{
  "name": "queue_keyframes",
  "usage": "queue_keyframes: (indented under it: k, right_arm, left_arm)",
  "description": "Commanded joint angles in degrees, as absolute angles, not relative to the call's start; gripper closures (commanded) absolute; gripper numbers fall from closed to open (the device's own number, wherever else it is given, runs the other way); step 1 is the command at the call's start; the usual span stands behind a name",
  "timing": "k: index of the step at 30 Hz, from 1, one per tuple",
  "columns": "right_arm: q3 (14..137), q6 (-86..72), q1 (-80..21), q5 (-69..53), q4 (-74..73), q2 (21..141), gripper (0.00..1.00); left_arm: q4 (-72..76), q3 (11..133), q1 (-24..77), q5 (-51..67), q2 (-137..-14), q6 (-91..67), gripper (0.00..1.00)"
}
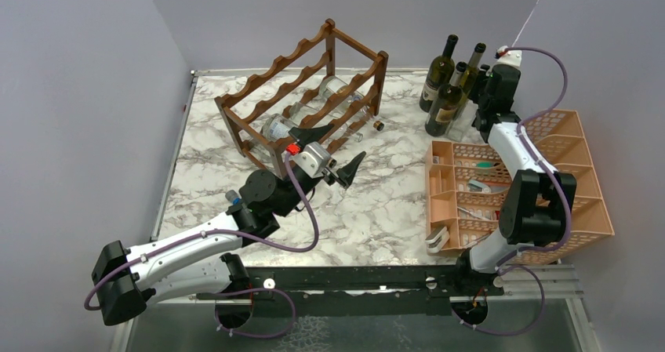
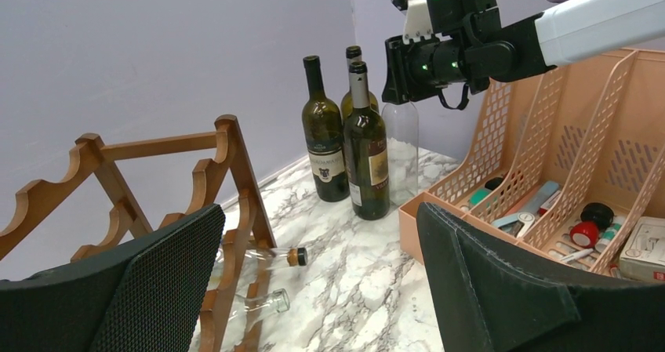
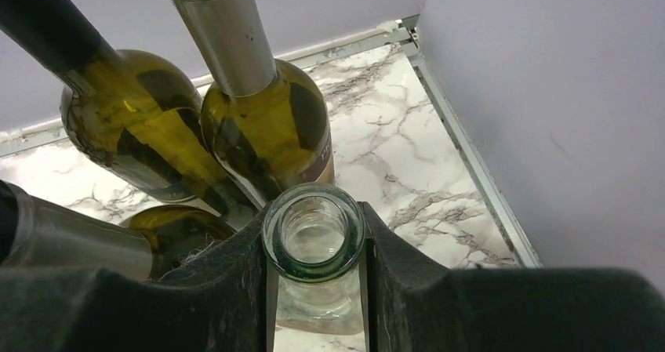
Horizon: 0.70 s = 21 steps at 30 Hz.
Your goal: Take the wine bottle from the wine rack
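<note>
Marble table (image 1: 376, 211), wine rack (image 1: 274, 63) toward its back, set at an angle. All positions below are relative to the rack, as seen from the top camera.

Orange tray (image 1: 584, 172): well off to the right, not involved.

Left arm (image 1: 196, 246): stretched low, forearm rising toward the rack's front corner, wrist roughly level. Right arm (image 1: 510, 144): reached far out to the right of the rack, elbow folded, wrist nearly level.

Bottles: three dark bottles (image 1: 443, 78) stand upright to the right of the rack. An empty clear bottle (image 3: 314, 238) stands just beside them, off the rack. Two more lie in the rack's lower tier with necks poking out of its right side: a capped clear bottle (image 2: 274, 256) and an open-mouthed clear bottle (image 2: 263, 301).

Handling, my read: empty glass, so fairly light, rigid, slick and breakable. They're round and will roll if laid down loose. I'd grip the neck just under the lip so the lip stops any slip, then draw the bottle out along its own axis, clear of the scalloped rails.

Right gripper (image 3: 314, 281): clenched on the upright clear bottle's neck, one pad on each side just below the mouth.

Left gripper (image 1: 335, 150): released, jaws spread wide, holding nothing. It hangs just in front of the rack, apart from both necks.
</note>
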<state>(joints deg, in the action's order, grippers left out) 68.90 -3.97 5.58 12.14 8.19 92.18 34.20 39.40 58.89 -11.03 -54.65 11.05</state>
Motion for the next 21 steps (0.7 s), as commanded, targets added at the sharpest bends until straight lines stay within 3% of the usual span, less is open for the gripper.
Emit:
queue_keyframes:
  k: [1, 7, 13, 17, 21]
  right_arm:
    - [68.1, -2.6, 5.6, 12.1, 13.5, 91.3, 0.78]
    - [68.1, -3.8, 5.6, 10.5, 12.2, 91.2, 0.68]
    - [70.7, -5.5, 5.7, 12.4, 7.0, 89.3, 0.37]
    - [70.3, -6.1, 5.6, 14.6, 5.3, 86.1, 0.24]
    - [70.6, -6.7, 5.6, 15.3, 2.7, 81.7, 0.19]
  left_arm:
    - [35.1, 38.7, 59.1, -12.3, -53.6, 11.6, 0.01]
    - [35.2, 38.7, 59.0, -12.3, -53.6, 12.0, 0.01]
    - [35.2, 38.7, 59.1, -12.7, -53.4, 12.9, 0.01]
    - [35.2, 38.6, 59.1, -13.0, -53.1, 13.3, 0.01]
    - [35.1, 38.6, 59.0, -13.2, -53.0, 13.8, 0.01]
